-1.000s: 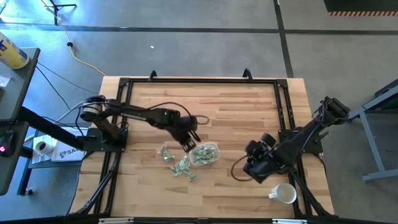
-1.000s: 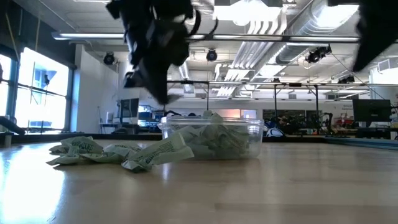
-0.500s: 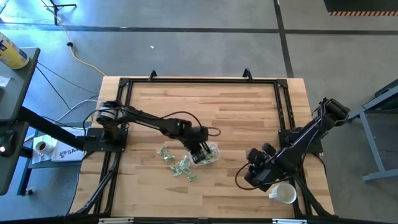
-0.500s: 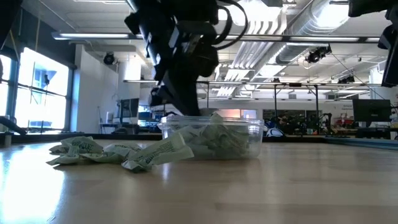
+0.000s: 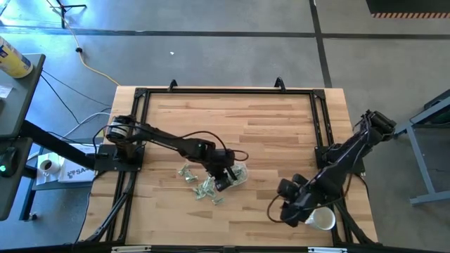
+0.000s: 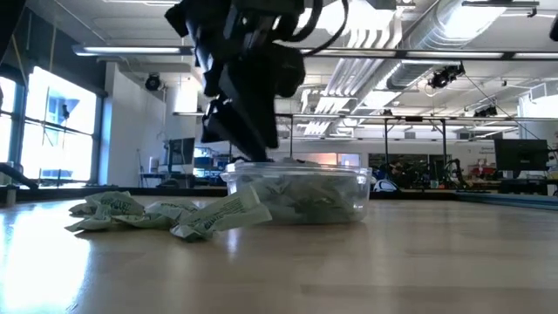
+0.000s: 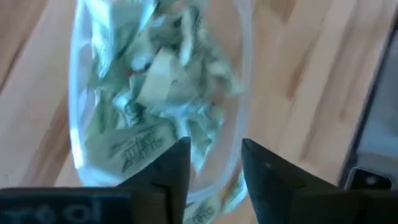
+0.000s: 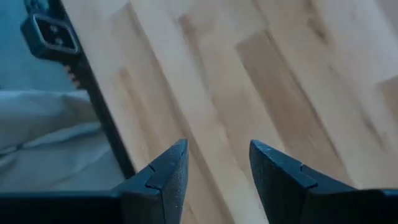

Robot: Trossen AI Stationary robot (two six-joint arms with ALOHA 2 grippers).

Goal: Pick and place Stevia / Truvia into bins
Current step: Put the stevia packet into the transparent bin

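Right, my left gripper (image 7: 211, 165) hangs over the clear bin (image 5: 235, 174), its fingers a little apart with nothing between them; I'd lift straight clear so nothing snags. The bin is heaped with packets (image 7: 165, 81), more loose packets (image 5: 200, 184) lie left of it on the counter (image 5: 267, 133). My right gripper (image 8: 214, 165) waits, open and empty, near the mug (image 5: 323, 219).

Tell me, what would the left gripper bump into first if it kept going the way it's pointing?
Most likely the packets heaped in the clear bin. The left gripper hangs just over it, fingers open, aimed down inside the rim. Depth is hard to judge, so it could clip the rim first.
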